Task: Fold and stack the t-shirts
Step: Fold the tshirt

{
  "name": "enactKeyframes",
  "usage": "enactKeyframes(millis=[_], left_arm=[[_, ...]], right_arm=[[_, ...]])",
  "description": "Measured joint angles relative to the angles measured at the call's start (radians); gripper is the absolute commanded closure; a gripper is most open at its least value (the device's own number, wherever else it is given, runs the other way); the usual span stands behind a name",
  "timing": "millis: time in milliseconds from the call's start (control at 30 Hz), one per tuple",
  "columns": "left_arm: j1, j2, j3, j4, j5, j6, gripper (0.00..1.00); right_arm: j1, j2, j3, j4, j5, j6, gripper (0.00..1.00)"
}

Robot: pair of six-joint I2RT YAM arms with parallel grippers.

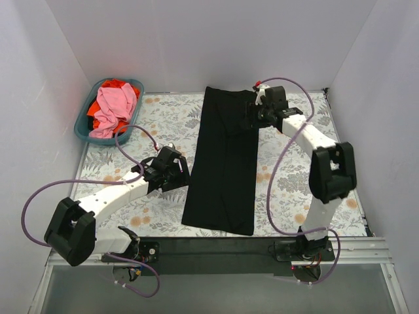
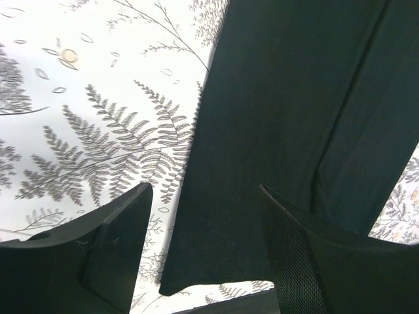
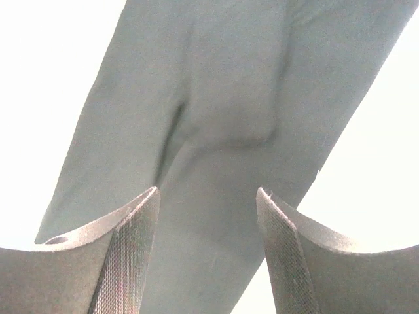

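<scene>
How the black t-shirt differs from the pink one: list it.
The black t-shirt lies flat on the table, folded into a long strip; the pink t-shirt sits crumpled in the teal basket. The black t-shirt lies alone; the pink t-shirt rests on an orange-red one. Both are soft cloth tees.

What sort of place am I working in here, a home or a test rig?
Probably a lab test cell, not a home: plain white panels box in the table, the left arm and right arm mount on a rail at its near edge, and a black t-shirt lies spread flat.
</scene>
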Motion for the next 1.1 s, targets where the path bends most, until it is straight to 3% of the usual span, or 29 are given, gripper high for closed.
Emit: enactKeyframes(millis=[200,500,733,1100], left_arm=[[0.0,-0.116,0.001,-0.058,-0.071,0.003,0.35],[0.0,-0.239,-0.075,-0.127,-0.109,-0.026,0.35],[0.0,-0.246,-0.113,-0.143,-0.089,-0.051,0.35],[0.0,-0.234,-0.134,-0.142,-0.048,-0.066,0.35]], right_arm=[[0.133,-0.397,-0.344,-0.045,0.014,0.023,0.31],[0.343,-0.624,-0.773,-0.211,-0.071,0.117,0.3],[0.423,-0.661,-0.857,-0.219,-0.127,0.174,0.3],[0.613,-0.537,-0.832,-0.166,-0.171,0.22,0.32]])
